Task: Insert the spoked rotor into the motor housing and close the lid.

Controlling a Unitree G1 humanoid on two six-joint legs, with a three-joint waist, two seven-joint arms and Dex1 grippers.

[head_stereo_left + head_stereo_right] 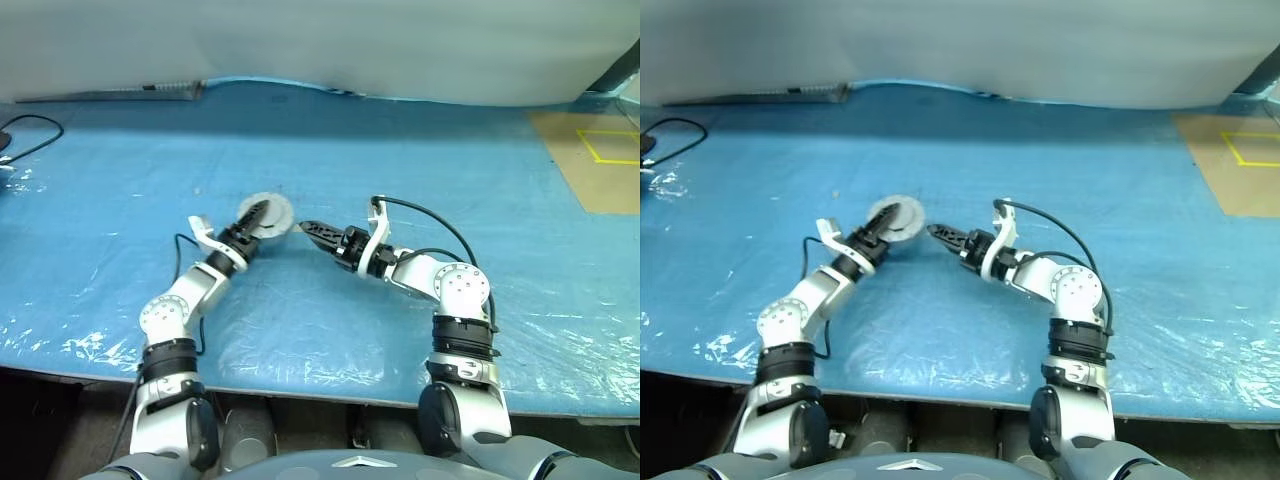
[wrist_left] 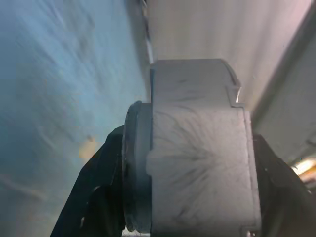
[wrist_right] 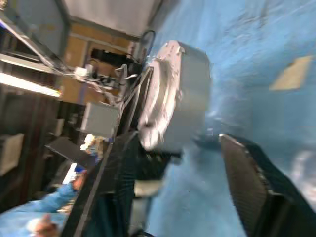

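Observation:
The motor housing (image 1: 278, 212), a round grey metal drum, is held up above the blue sheet near the middle. My left gripper (image 1: 256, 214) is shut on it, one black finger (image 2: 98, 197) on each side. A thinner grey disc, the lid (image 2: 136, 168), sits flush against one end of the drum. The spoked rotor is hidden. My right gripper (image 1: 306, 228) points at the housing from the right, just short of it, with its fingers (image 3: 247, 182) apart and nothing between them. The housing (image 3: 187, 98) lies beyond those fingertips.
The blue plastic sheet (image 1: 450, 160) covers the whole table. A black cable (image 1: 30, 125) lies at the far left, and a brown board with yellow tape (image 1: 600, 150) at the far right. A person's blue sleeve (image 3: 54, 197) appears in the right wrist view.

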